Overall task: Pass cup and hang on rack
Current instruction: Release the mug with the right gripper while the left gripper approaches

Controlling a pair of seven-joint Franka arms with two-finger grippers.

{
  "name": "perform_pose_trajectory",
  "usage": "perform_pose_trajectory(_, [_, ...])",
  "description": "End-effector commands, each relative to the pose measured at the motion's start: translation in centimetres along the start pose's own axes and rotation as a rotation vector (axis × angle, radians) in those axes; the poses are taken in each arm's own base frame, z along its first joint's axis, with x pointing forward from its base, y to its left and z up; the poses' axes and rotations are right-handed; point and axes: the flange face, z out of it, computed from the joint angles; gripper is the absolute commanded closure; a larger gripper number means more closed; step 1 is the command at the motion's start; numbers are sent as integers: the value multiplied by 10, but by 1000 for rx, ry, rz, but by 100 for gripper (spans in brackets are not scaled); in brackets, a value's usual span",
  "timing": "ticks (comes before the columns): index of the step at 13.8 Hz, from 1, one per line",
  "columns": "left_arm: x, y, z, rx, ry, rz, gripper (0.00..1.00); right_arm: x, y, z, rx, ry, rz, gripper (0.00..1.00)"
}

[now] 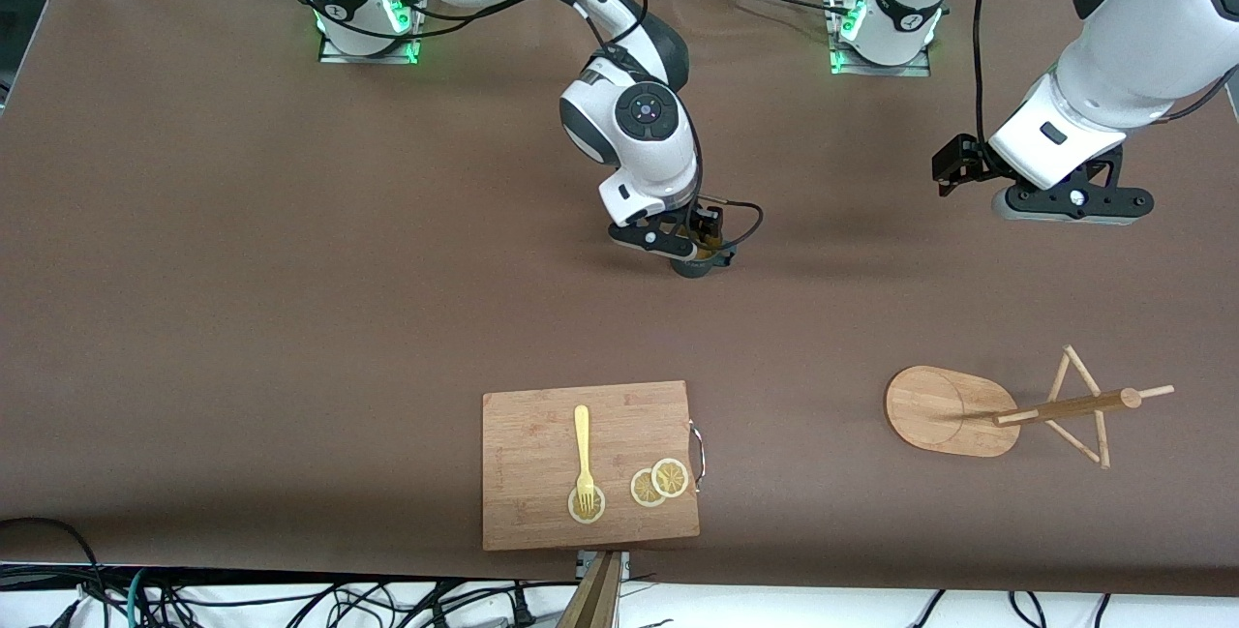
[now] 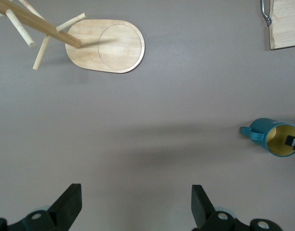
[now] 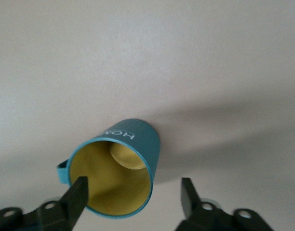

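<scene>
The teal cup [image 1: 692, 267] with its yellow inside stands on the table near the middle, with its small handle [image 2: 246, 131] at the side. My right gripper [image 1: 699, 239] is over it and open. One finger [image 3: 76, 192] reaches into the cup's mouth [image 3: 113, 178] and the other stands outside the wall, clear of it. The wooden rack [image 1: 944, 410] stands toward the left arm's end, nearer the front camera, its post [image 1: 1065, 405] and pegs bare. My left gripper [image 1: 1072, 207] hangs open and empty above bare table [image 2: 136, 192], with the cup [image 2: 263, 136] and the rack [image 2: 106, 45] in its view.
A wooden cutting board [image 1: 590, 463] lies near the table's front edge, carrying a yellow fork [image 1: 583, 444] and lemon slices [image 1: 658, 483]. Its corner with a metal handle shows in the left wrist view [image 2: 287, 24]. Brown table surface lies between the cup and the rack.
</scene>
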Motion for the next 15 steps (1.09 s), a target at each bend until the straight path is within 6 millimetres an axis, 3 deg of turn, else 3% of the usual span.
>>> perform_pose_trajectory(1, [4,0,-1,-3,-13,17,0,31,8,-39,-40,-35,-65,0])
perform_pose_trajectory(4, [8,4,28,-1,-113,139,0,77,48,-78,-130,-80,-212,0])
perform_pose_trajectory(6, [8,4,35,-17,-148,188,0,115,81,-97,-160,-114,-312,0])
perform_pose_trajectory(8, [6,10,49,-39,-206,315,0,155,114,-136,-147,-107,-358,0])
perform_pose_trajectory(10, [9,33,83,-87,-275,479,0,181,143,-165,-203,-69,-422,0])
perform_pose_trajectory(12, [20,55,120,-124,-323,586,0,201,167,-181,-265,-47,-477,0])
perform_pose_trajectory(15, [27,74,125,-183,-248,756,0,246,223,-228,-284,-11,-505,0])
